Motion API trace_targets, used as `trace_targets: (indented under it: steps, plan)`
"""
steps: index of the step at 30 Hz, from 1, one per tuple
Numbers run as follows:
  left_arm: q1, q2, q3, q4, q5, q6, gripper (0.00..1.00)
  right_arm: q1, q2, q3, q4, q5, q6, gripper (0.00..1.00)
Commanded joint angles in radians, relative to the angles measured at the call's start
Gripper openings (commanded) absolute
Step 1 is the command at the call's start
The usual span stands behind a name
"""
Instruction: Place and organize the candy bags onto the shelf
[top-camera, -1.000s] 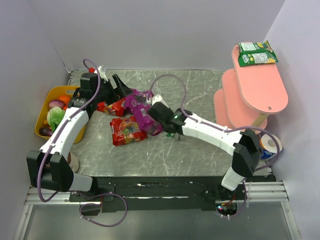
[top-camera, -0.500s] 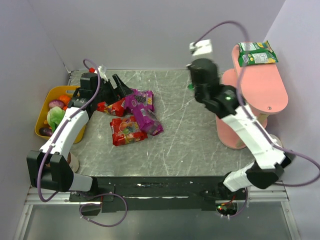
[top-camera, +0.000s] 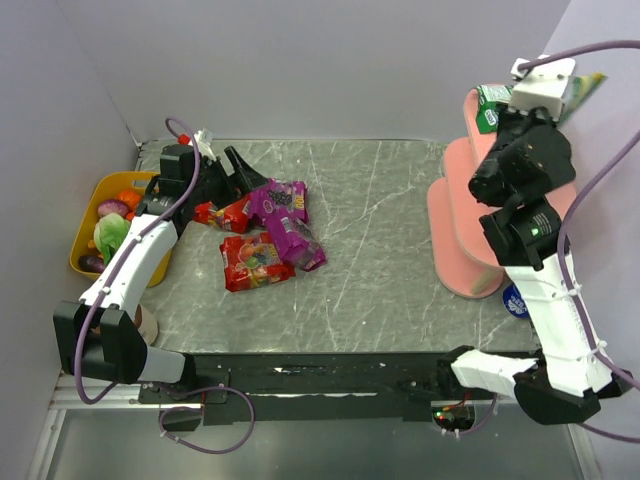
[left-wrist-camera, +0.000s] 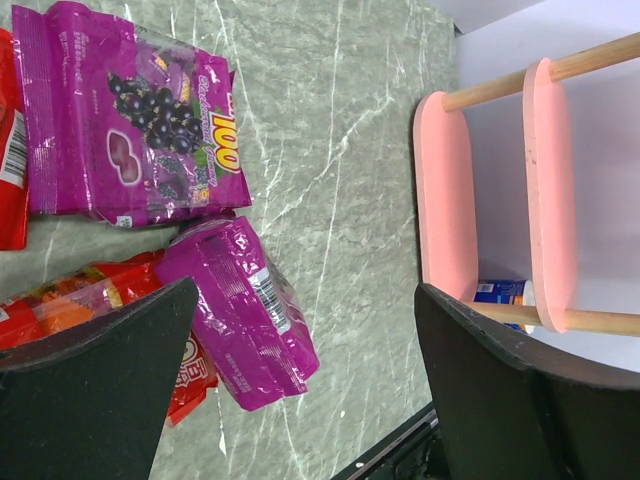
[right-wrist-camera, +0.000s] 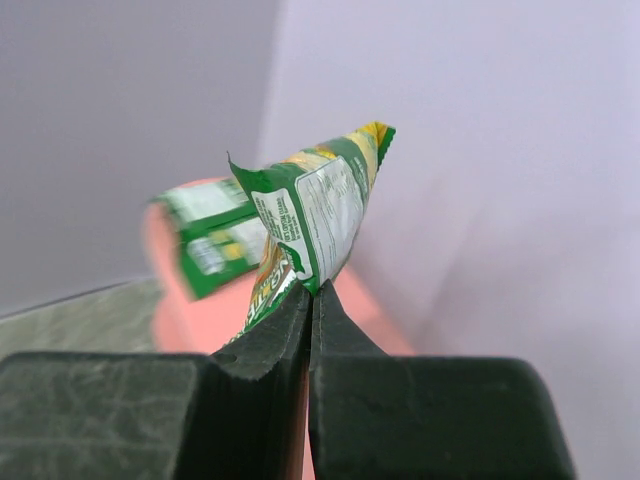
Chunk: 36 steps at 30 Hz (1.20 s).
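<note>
My right gripper (top-camera: 572, 92) is raised over the far end of the pink shelf (top-camera: 452, 200) and is shut on a green candy bag (right-wrist-camera: 320, 205), which it holds upright above the top board (right-wrist-camera: 365, 310). A second green bag (right-wrist-camera: 212, 235) lies flat on that board and shows partly in the top view (top-camera: 488, 108). Two purple bags (top-camera: 285, 195) (top-camera: 298, 243) and two red bags (top-camera: 255, 262) (top-camera: 228, 212) lie in a pile on the table at the left. My left gripper (top-camera: 245, 178) is open and empty just behind the pile (left-wrist-camera: 305, 300).
A yellow bowl (top-camera: 80, 245) of toy vegetables stands at the table's left edge. A small blue item (top-camera: 515, 300) lies on the table by the shelf's base. Walls close in on the left, back and right, and the right wall is next to the shelf.
My right arm swung from the pile at mid-table up to the shelf top. It now grips a green bag, and only one green bag shows lying on the top board. The left arm has not moved.
</note>
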Motion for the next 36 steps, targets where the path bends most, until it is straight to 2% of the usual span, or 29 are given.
trace_targets:
  steps: [1, 8, 11, 16, 20, 23, 29, 31, 33, 36]
  plan:
    - [0.001, 0.002, 0.003, 0.053, 0.033, -0.022, 0.96, -0.069, -0.055, -0.096, 0.288, 0.054, -0.265, 0.0]
    - [0.0, 0.033, 0.023, 0.055, 0.055, -0.027, 0.96, -0.147, -0.087, -0.321, 0.29, 0.065, -0.427, 0.0]
    - [0.0, 0.047, 0.027, 0.052, 0.064, -0.027, 0.96, -0.149, -0.112, -0.386, 0.22, 0.068, -0.384, 0.0]
    - [0.0, 0.068, 0.028, 0.047, 0.076, -0.028, 0.96, -0.152, -0.13, -0.383, -0.008, 0.05, -0.224, 0.0]
    - [0.0, 0.073, 0.036, 0.05, 0.081, -0.03, 0.96, -0.152, -0.106, -0.389, -0.012, 0.062, -0.2, 0.0]
    - [0.0, 0.076, 0.048, 0.041, 0.076, -0.024, 0.96, -0.153, -0.072, -0.368, -0.05, 0.05, -0.149, 0.05]
    - [0.0, 0.071, 0.045, 0.035, 0.065, -0.018, 0.96, -0.158, 0.023, -0.282, -0.111, 0.065, -0.06, 0.18]
    - [0.0, 0.067, 0.042, 0.035, 0.059, -0.016, 0.96, -0.161, 0.054, -0.227, -0.193, 0.067, -0.008, 0.43]
    - [0.001, 0.067, 0.045, 0.03, 0.058, -0.016, 0.96, -0.163, 0.072, -0.198, -0.22, 0.051, 0.03, 0.61]
    - [0.0, 0.07, 0.053, 0.027, 0.056, -0.016, 0.96, -0.163, 0.095, -0.161, -0.246, 0.028, 0.073, 0.73]
